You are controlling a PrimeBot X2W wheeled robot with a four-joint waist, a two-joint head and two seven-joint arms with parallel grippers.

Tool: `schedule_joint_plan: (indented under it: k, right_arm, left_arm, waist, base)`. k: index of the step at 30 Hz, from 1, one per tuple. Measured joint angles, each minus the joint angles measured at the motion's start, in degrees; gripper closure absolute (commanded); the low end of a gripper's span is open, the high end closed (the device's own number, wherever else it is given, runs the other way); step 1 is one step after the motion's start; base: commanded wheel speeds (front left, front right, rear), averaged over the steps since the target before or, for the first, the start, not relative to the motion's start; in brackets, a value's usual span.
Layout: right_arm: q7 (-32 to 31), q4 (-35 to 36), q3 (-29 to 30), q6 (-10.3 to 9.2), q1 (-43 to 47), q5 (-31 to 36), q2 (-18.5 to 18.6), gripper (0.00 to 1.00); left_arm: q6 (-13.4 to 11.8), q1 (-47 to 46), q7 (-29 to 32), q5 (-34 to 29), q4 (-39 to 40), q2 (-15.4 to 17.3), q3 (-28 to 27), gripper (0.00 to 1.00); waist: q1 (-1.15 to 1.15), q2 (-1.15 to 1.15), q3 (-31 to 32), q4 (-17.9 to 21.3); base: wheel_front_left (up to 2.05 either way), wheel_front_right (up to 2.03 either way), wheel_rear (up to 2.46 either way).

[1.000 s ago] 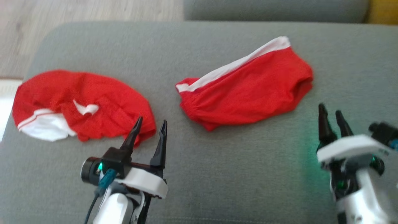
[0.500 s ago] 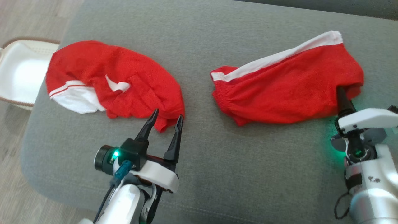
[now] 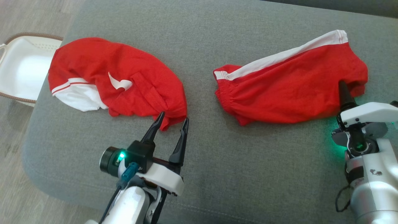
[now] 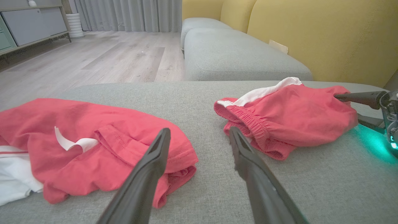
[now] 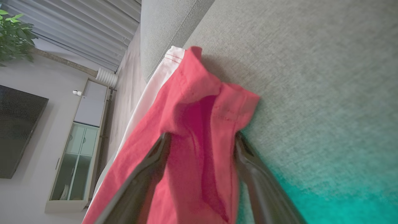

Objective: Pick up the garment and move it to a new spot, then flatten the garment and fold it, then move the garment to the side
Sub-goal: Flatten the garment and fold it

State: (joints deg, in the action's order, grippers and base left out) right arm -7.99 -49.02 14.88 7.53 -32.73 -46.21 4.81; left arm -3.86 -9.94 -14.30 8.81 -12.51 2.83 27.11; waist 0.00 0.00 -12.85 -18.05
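Right gripper [image 5: 202,136] jaws spread wide, straddling the bunched hem of the red fabric garment with white stripe [image 5: 199,93] on the grey upholstered sofa cushion [image 5: 311,77].

White forearms [image 3: 130,205], long dark fingers [image 3: 181,143], black wrist camera [image 3: 108,159] (green light), teal plug [image 3: 129,172]

Two red garments are lying well apart on the grey cushion [image 3: 217,174]. The right-hand garment [image 3: 292,90] is stretching out slantwise, mostly flat, with a white stripe [image 3: 279,57] running along its far edge and its gathered elastic waistband [image 3: 225,99] facing the middle. Its right corner is bunching up between the spread fingers of the right gripper [image 5: 201,137]. The left-hand garment [image 3: 124,81] is sitting crumpled in a rounded heap, showing a white panel [image 3: 77,99] at its left end and a white tag [image 3: 119,84] curling on top.
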Motion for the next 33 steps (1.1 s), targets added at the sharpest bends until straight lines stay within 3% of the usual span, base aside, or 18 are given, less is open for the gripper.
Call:
schedule_joint_plan:
  k: [15,23,24,25,33]
  right_arm:
    - [0.4,-2.3,-1.6,-0.01,-4.6,0.0,1.9,0.00]
    - [1.8,-7.0,-2.0,-0.02,-8.3,2.0,3.2,0.00]
    - [2.0,-7.5,-2.0,-0.02,-8.6,2.0,3.2,0.05]
    - [2.4,-8.2,-1.9,-0.02,-9.0,2.0,3.2,0.98]
    - [5.3,-11.0,-2.3,-0.01,-10.5,2.9,3.1,1.00]
  left_arm:
    - [-0.5,-1.4,0.0,0.4,-0.1,0.0,1.7,0.00]
    - [-1.2,-1.5,0.0,1.0,-0.1,0.0,1.9,0.00]
    - [-1.2,-1.5,0.0,1.0,-0.1,0.0,1.9,0.00]
    - [-1.2,-1.5,0.0,1.1,-0.1,0.0,1.9,0.00]
    - [-1.2,-2.0,0.0,1.5,-0.7,0.0,1.8,0.00]
  waist:
    - [0.00,0.00,-2.1,-1.6]
    - [0.00,0.00,-2.7,-2.1]
    - [0.00,0.00,-2.7,-2.1]
    - [0.00,0.00,-2.7,-2.0]
    - [0.00,0.00,-2.0,-0.5]
  base:
    - [0.00,0.00,0.00]
    - [0.00,0.00,0.00]
    - [0.00,0.00,0.00]
    - [0.00,0.00,0.00]
    - [0.00,0.00,0.00]
